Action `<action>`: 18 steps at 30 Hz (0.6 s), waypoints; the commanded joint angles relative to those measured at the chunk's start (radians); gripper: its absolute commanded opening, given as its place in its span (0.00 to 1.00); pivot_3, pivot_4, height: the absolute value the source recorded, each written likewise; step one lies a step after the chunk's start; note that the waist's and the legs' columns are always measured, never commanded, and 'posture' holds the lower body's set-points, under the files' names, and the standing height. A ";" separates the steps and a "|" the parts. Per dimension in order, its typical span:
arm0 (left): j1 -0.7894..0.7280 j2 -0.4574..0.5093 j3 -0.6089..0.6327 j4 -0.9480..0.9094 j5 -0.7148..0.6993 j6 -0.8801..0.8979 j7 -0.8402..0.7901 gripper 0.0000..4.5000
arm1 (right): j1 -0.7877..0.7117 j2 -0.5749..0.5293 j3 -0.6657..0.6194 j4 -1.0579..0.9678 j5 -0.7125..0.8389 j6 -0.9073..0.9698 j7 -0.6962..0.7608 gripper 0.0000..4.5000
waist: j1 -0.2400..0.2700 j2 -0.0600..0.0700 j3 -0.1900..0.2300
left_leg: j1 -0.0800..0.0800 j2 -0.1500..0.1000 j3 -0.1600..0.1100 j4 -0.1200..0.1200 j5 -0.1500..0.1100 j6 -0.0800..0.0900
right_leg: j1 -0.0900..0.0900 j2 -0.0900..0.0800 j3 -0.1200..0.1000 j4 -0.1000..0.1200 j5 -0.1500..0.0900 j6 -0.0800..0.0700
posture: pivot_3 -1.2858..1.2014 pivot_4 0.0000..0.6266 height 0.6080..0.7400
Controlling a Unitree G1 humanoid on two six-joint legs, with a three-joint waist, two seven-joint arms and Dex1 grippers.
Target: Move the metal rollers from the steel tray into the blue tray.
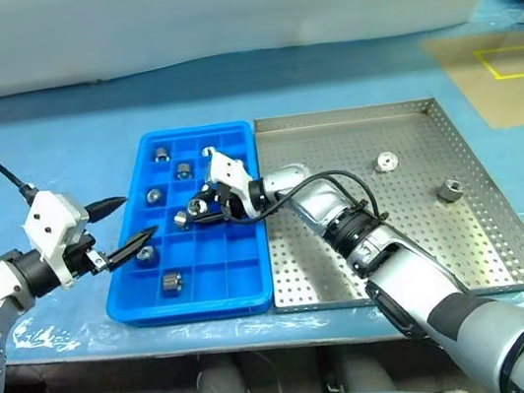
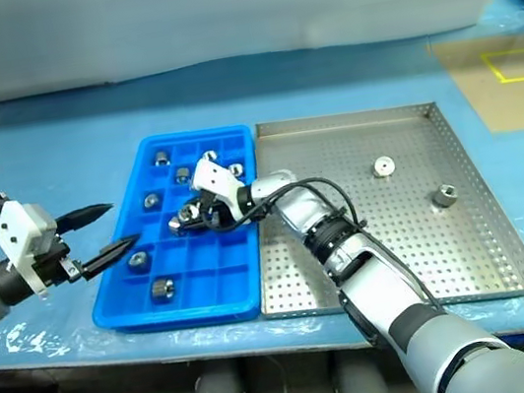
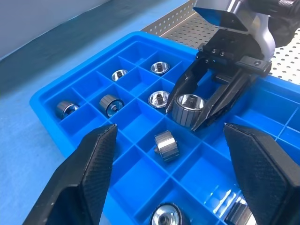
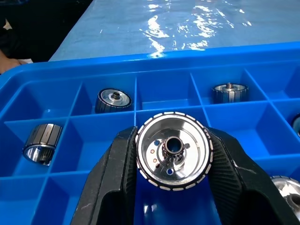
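Two metal rollers (image 1: 387, 162) remain on the steel tray (image 1: 505, 218) | right gripper (image 1: 188, 214) pinches one roller (image 4: 173, 149) over the blue tray (image 1: 134, 301) | left gripper (image 1: 127, 224) jaws spread, empty, beside | advice: centre over a vacant cell, lower, then release.

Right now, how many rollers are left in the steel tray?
2. One roller lies mid-tray in the steel tray, toward its far side; another roller sits nearer the right rim. The right arm covers part of the floor, so more may be hidden.
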State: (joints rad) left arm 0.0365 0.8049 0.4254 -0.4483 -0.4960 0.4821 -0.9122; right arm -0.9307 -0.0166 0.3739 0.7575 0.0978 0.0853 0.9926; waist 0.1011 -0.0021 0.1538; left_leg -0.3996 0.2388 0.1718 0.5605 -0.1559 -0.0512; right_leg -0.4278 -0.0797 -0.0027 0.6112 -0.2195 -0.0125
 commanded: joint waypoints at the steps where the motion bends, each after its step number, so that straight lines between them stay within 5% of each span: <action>1: -0.002 0.015 0.024 -0.054 -0.025 0.010 0.021 0.85 | -0.026 0.005 -0.028 -0.002 -0.006 -0.050 0.030 0.38 | 0.003 0.000 0.000 | 0.000 0.000 0.000 0.000 0.000 0.000 | 0.000 0.000 0.000 0.001 0.000 0.000 | 0.60 0.24 1.00; 11: -0.049 0.014 -0.045 -0.027 -0.022 0.007 0.025 0.85 | 0.103 -0.133 0.007 -0.354 0.052 0.135 0.246 0.38 | 0.002 -0.002 0.001 | -0.003 0.002 -0.002 0.001 0.003 -0.006 | -0.007 0.003 0.001 0.008 -0.001 -0.002 | 0.59 0.24 1.00; 18: -0.098 0.022 -0.091 0.013 -0.016 0.001 0.011 0.85 | 0.112 -0.058 0.035 -0.289 0.004 0.134 0.189 0.38 | -0.007 -0.002 0.001 | -0.003 0.004 -0.002 0.000 0.006 -0.009 | -0.012 0.006 0.003 0.014 -0.001 -0.005 | 0.57 0.24 1.00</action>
State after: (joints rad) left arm -0.0474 0.8072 0.3255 -0.4319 -0.5091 0.4983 -0.8945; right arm -0.8022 -0.0853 0.4021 0.4751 0.1052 0.2297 1.1847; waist 0.0936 -0.0043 0.1544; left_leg -0.4023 0.2431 0.1699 0.5608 -0.1501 -0.0605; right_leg -0.4398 -0.0734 -0.0003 0.6247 -0.2205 -0.0180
